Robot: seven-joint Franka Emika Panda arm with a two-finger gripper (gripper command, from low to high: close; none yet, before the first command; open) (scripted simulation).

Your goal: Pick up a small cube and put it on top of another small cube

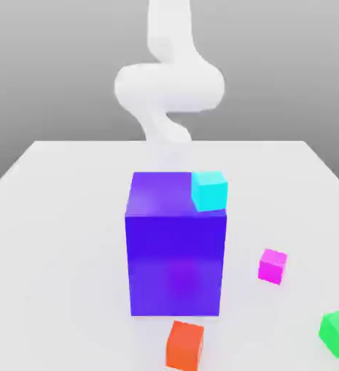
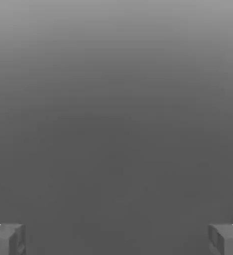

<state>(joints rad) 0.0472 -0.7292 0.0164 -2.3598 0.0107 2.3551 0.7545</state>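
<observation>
The small cube [image 1: 272,265], bright magenta-pink and matte, lies on the white table [image 1: 56,239] to the exterior view's right of a big blue-violet cube [image 1: 175,250]. An orange-red small cube [image 1: 185,346] sits in front of the big cube. A green small cube [image 1: 338,332] lies at the near right. In the hand view my gripper [image 2: 116,240] is open, its grey fingertips [image 2: 7,239] far apart, with nothing between them and only plain grey beyond. The white arm [image 1: 169,87] rises behind the big cube.
A cyan cube [image 1: 209,190] shows at the big cube's upper right corner; whether it rests on top or stands behind I cannot tell. The big cube stands mid-table, between the arm and the near small cubes. Bare tabletop stretches along the exterior view's left.
</observation>
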